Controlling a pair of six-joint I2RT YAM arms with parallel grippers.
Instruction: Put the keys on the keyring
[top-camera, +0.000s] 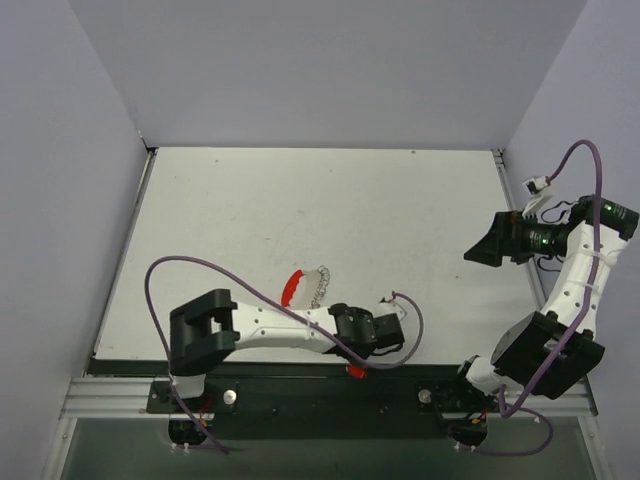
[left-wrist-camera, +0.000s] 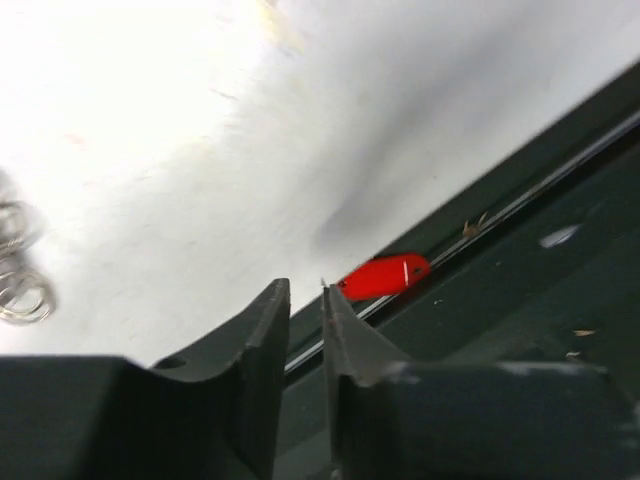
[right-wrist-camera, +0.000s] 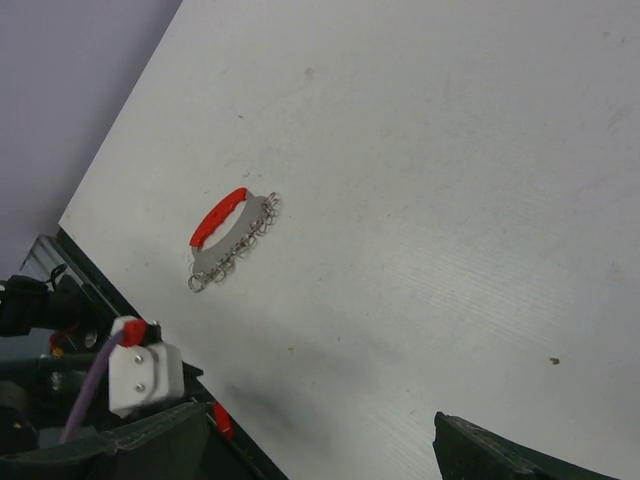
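Left end effector (left-wrist-camera: 303, 292) stands barely parted, gripping nothing.

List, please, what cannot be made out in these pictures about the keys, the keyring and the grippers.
- Keyring's metal rings: in the left wrist view, blurred and cut off by the left edge.
- Keyring: too small in the right wrist and top views to tell whether the keys are threaded on it.
- Red piece: left wrist view, blurred; unidentifiable.
- Right gripper: finger bases cut off by the bottom edge of its own view.
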